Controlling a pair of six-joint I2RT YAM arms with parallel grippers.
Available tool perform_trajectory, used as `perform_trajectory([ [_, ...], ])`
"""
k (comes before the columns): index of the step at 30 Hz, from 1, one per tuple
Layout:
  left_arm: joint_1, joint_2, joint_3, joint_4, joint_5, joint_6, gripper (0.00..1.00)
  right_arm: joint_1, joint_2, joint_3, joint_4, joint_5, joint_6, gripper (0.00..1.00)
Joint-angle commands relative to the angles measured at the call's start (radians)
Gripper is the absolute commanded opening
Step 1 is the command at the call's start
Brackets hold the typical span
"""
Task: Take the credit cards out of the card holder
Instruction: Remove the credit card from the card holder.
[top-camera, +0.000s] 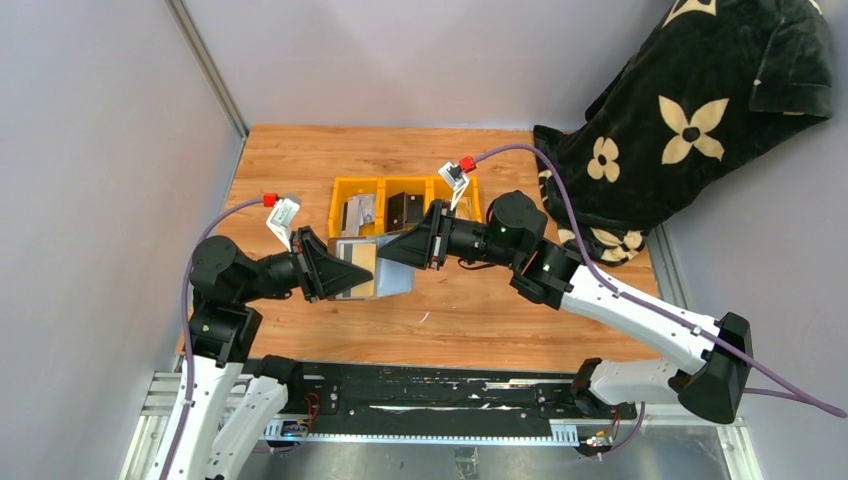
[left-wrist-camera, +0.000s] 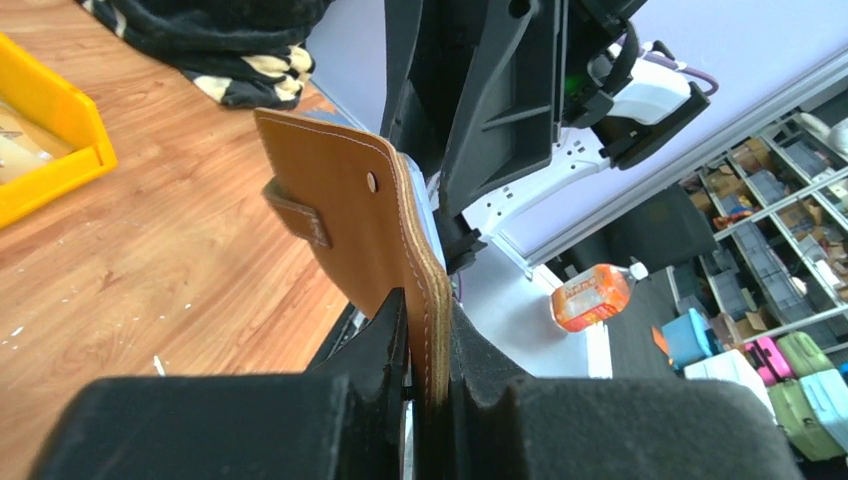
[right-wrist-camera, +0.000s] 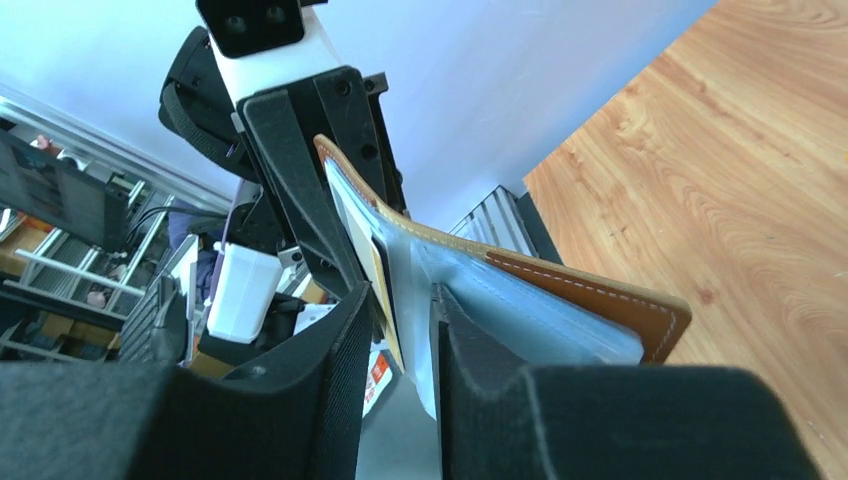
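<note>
The card holder (top-camera: 365, 272) is a brown leather bi-fold held open above the table between both arms. My left gripper (top-camera: 335, 270) is shut on one brown flap (left-wrist-camera: 340, 200), edge-on between its jaws (left-wrist-camera: 430, 350); the small closure tab (left-wrist-camera: 295, 212) shows. My right gripper (top-camera: 397, 250) is at the holder's open end. In the right wrist view its jaws (right-wrist-camera: 400, 330) stand narrowly apart around the edges of a tan card (right-wrist-camera: 382, 300) and a pale grey sheet (right-wrist-camera: 420, 300). The grey inside (right-wrist-camera: 520, 310) and brown outside (right-wrist-camera: 610, 295) lie beside them.
A yellow bin (top-camera: 400, 185) with three compartments sits behind the holder; flat grey (top-camera: 360, 212) and dark (top-camera: 405, 208) items lie in it. A black flower-patterned blanket (top-camera: 690, 110) drapes over the table's far right corner. Grey walls stand at left and back.
</note>
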Motion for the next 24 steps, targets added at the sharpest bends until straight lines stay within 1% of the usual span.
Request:
perform_trajectory([
  [1, -0.014, -0.01, 0.065, -0.043, 0.054, 0.105, 0.0, 0.022, 0.031, 0.062, -0.132, 0.165, -0.103, 0.33],
  [2, -0.014, -0.009, 0.071, -0.061, 0.049, 0.124, 0.0, 0.032, 0.039, 0.074, -0.153, 0.187, -0.118, 0.35],
  [6, -0.014, -0.008, 0.081, -0.084, 0.038, 0.15, 0.0, 0.07, 0.069, 0.112, -0.191, 0.253, -0.155, 0.35],
  [8, -0.014, -0.008, 0.081, -0.087, 0.034, 0.156, 0.0, 0.083, 0.084, 0.128, -0.196, 0.259, -0.161, 0.35],
  [10, -0.014, -0.005, 0.083, -0.09, 0.034, 0.16, 0.0, 0.091, 0.098, 0.13, -0.186, 0.246, -0.157, 0.35],
  [16, -0.014, 0.0, 0.083, -0.096, 0.039, 0.171, 0.0, 0.097, 0.139, 0.124, -0.088, 0.136, -0.106, 0.37],
  [19, -0.014, 0.003, 0.089, -0.109, 0.038, 0.182, 0.0, 0.107, 0.14, 0.124, -0.074, 0.124, -0.112, 0.39],
  [20, -0.014, 0.005, 0.091, -0.112, 0.037, 0.184, 0.0, 0.111, 0.139, 0.122, -0.07, 0.123, -0.116, 0.36],
  [22, -0.014, 0.008, 0.096, -0.119, 0.033, 0.185, 0.0, 0.114, 0.14, 0.116, -0.063, 0.118, -0.109, 0.25],
  [24, -0.014, 0.014, 0.101, -0.121, 0.032, 0.182, 0.07, 0.114, 0.146, 0.097, -0.024, 0.086, -0.083, 0.17],
])
